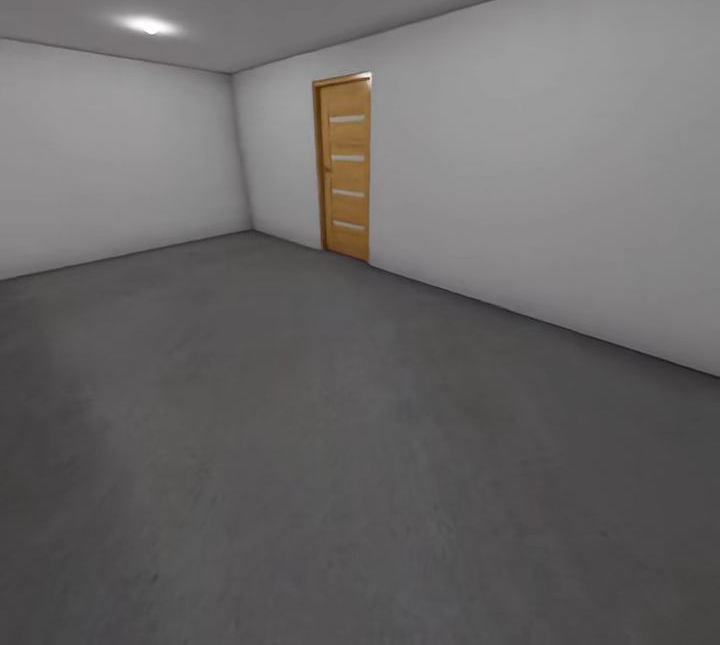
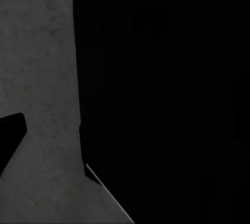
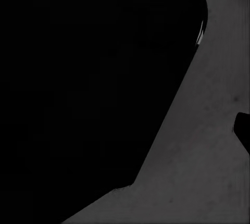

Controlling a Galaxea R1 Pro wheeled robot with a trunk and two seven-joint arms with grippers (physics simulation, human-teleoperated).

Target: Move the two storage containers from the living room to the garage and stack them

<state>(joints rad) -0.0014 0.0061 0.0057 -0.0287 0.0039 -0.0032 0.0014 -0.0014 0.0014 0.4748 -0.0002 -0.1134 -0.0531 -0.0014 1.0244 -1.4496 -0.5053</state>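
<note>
I am in the garage, with its dark grey concrete floor point(image 1: 300, 445) stretching ahead between plain pale grey walls point(image 1: 560, 185). The two storage containers and the living room are out of view. In the left wrist view a dark fingertip point(image 2: 10, 138) juts in over the concrete floor point(image 2: 41, 78), beside a large black shape point(image 2: 166, 99). The right wrist view has another dark fingertip point(image 3: 243, 127) at the edge, above the floor point(image 3: 208, 172), with a big black shape point(image 3: 94, 78) beside it. Neither view shows how the jaws stand.
A wooden plank door point(image 1: 346, 165) with pale slots stands shut in the right-hand wall near the far corner. A ceiling light point(image 1: 150, 25) glows at the upper left. The left wall point(image 1: 110, 155) closes off the far side of the room.
</note>
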